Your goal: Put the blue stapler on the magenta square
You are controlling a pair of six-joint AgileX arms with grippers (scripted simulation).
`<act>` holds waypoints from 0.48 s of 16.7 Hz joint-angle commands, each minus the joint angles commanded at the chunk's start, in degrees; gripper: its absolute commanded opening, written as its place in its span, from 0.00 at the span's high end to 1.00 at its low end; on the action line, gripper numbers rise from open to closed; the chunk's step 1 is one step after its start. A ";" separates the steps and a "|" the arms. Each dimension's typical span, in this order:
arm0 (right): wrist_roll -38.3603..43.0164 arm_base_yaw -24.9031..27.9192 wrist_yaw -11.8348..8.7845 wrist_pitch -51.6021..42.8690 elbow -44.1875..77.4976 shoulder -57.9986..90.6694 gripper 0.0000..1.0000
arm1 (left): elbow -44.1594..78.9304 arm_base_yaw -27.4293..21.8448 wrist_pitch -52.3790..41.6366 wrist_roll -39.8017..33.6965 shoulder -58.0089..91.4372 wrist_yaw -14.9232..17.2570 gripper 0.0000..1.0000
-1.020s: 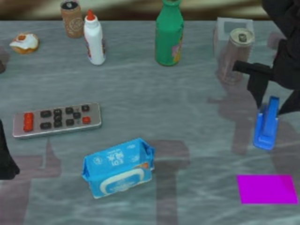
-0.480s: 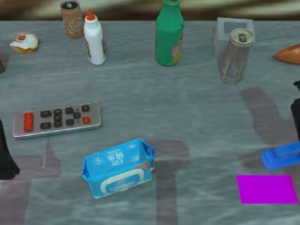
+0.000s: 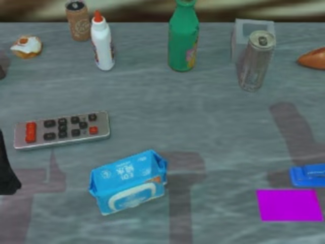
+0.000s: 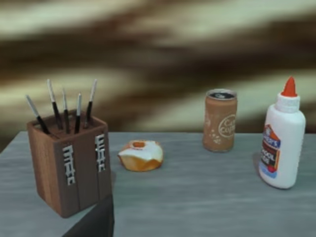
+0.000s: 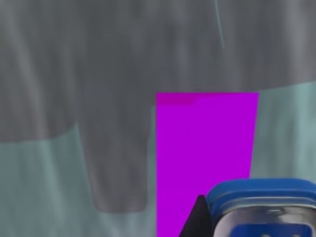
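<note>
The blue stapler (image 3: pixel 307 175) lies crosswise at the table's right edge, cut off by the edge of the top view, just beyond the far side of the magenta square (image 3: pixel 289 205). In the right wrist view the stapler (image 5: pixel 261 207) fills the near corner, partly over the magenta square (image 5: pixel 205 158). My right gripper (image 5: pixel 259 229) is shut on it, with one dark fingertip (image 5: pixel 198 221) against its side. The right arm is outside the top view. My left gripper (image 3: pixel 6 175) is parked at the left edge.
A wipes pack (image 3: pixel 128 180) and a remote (image 3: pixel 61 129) lie left of centre. Along the back stand a brown can (image 3: pixel 77 19), glue bottle (image 3: pixel 101 43), green bottle (image 3: pixel 183 38) and silver can (image 3: pixel 255 58). A brush holder (image 4: pixel 69 168) stands near the left arm.
The stapler has gone from pointing along the table's depth farther back to crosswise just behind the magenta square. The right arm has left the top view. The left arm is still.
</note>
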 joint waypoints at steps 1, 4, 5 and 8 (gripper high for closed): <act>0.00 0.00 0.00 0.00 0.00 0.00 1.00 | 0.00 0.00 0.00 0.00 0.00 0.00 0.00; 0.03 0.32 -0.03 0.11 0.06 0.28 1.00 | 0.00 0.00 0.00 0.00 0.00 0.00 0.00; 0.17 0.49 -0.04 0.86 -0.36 0.58 1.00 | 0.00 0.00 0.00 0.00 0.00 0.00 0.00; 1.31 1.49 -0.07 6.35 -3.35 2.82 1.00 | 0.00 0.00 0.00 0.00 0.00 0.00 0.00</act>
